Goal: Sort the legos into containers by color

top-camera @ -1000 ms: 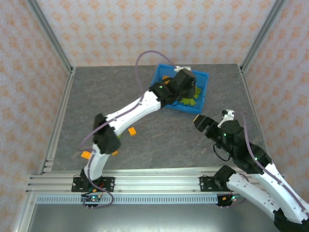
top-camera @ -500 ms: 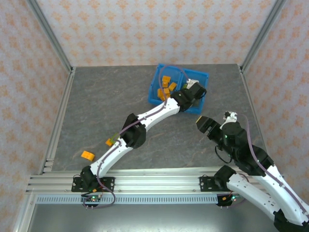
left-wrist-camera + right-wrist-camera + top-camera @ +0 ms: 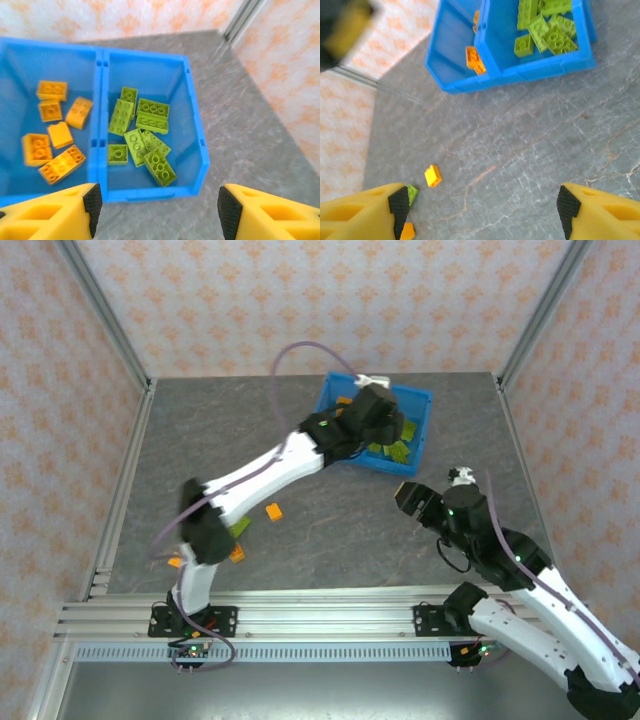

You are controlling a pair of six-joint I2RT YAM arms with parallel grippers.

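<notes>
Far right on the grey table (image 3: 330, 540): blue bin (image 3: 195, 125) with two compartments side by side. In the left one, orange legos (image 3: 60, 135); in the right one, green legos (image 3: 142, 140). Directly above, left gripper (image 3: 160, 205), jaws wide apart, nothing between them.

From the top camera, left arm (image 3: 260, 470) slanting across the bin and hiding much of the orange side.

Well apart from the bin, toward the near left: loose orange brick (image 3: 433, 176), a green brick (image 3: 412, 194) just beside it, and seemingly one more orange brick (image 3: 407, 231), half cut off at the picture's edge.

Right gripper (image 3: 482, 206) over bare table on the near side of the bin, likewise spread and empty.

Against half a second ago: left arm no longer stretched low and straight, elbow folded back to the near left, orange compartment covered again. Loose orange brick in the same spot as a second ago.
</notes>
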